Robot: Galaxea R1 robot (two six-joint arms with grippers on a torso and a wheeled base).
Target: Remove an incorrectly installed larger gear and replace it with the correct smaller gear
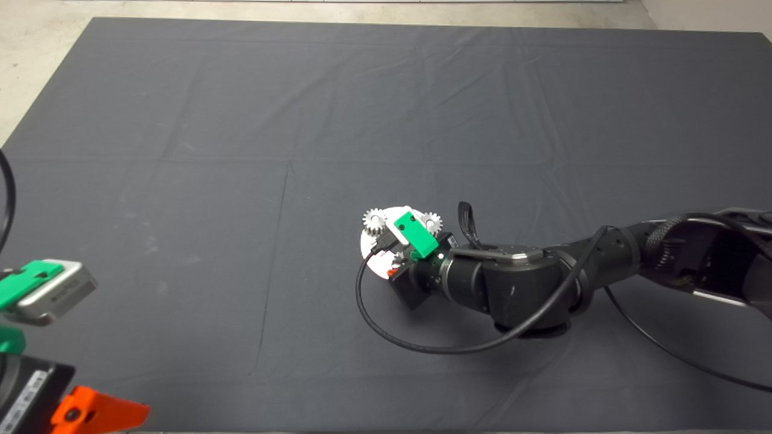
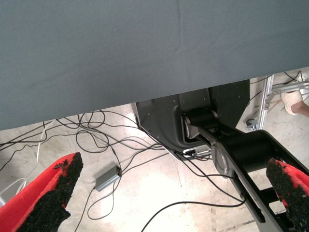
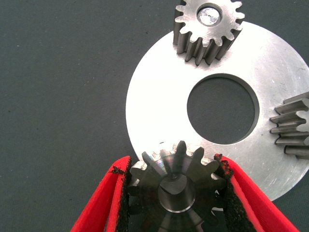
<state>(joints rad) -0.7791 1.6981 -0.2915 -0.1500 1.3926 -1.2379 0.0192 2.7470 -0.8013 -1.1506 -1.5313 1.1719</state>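
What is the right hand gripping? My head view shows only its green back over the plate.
Observer: The right hand is shut on a small dark steel toothed gear at the rim of the round silver plate.
Operator: Is the plate's middle occupied?
Observer: No, its large centre hole is bare.
Operator: And the left hand?
Observer: The left hand is open and holds nothing; floor cables show between its fingers.

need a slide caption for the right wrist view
Right tool shut on the smaller gear at the edge of the round plate.
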